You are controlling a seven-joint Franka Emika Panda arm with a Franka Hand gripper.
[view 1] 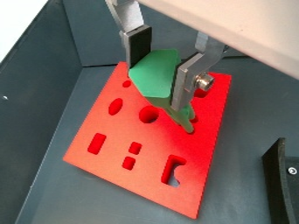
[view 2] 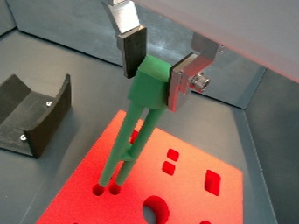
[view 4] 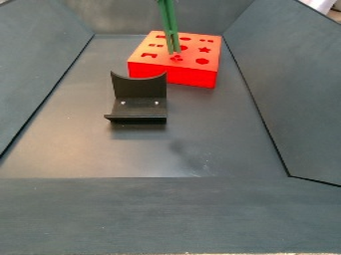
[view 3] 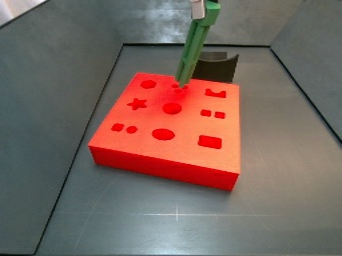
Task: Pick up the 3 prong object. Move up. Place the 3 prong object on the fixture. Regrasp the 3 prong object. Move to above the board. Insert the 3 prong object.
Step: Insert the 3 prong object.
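My gripper point(view 1: 160, 79) is shut on the wide head of the green 3 prong object point(view 1: 149, 77), which hangs upright over the red board point(view 1: 158, 188). In a wrist view the gripper point(view 2: 156, 74) holds the object point(view 2: 142, 96) with its thin prongs reaching down to the small dot holes near the board's point(view 2: 187, 199) edge. Both side views show the object point(view 3: 194, 50) point(view 4: 170, 30) held slightly tilted just above the board point(view 3: 147, 150) point(view 4: 173, 75). I cannot tell how high the prongs hang. The gripper point(view 3: 203, 10) shows at the frame's top.
The dark fixture point(view 3: 218, 68) stands right behind the board, also seen in a side view point(view 4: 138, 97) and both wrist views point(view 2: 30, 118) point(view 1: 281, 175). Grey bin walls point(view 3: 301, 90) enclose the floor. The board has circle, star and square holes.
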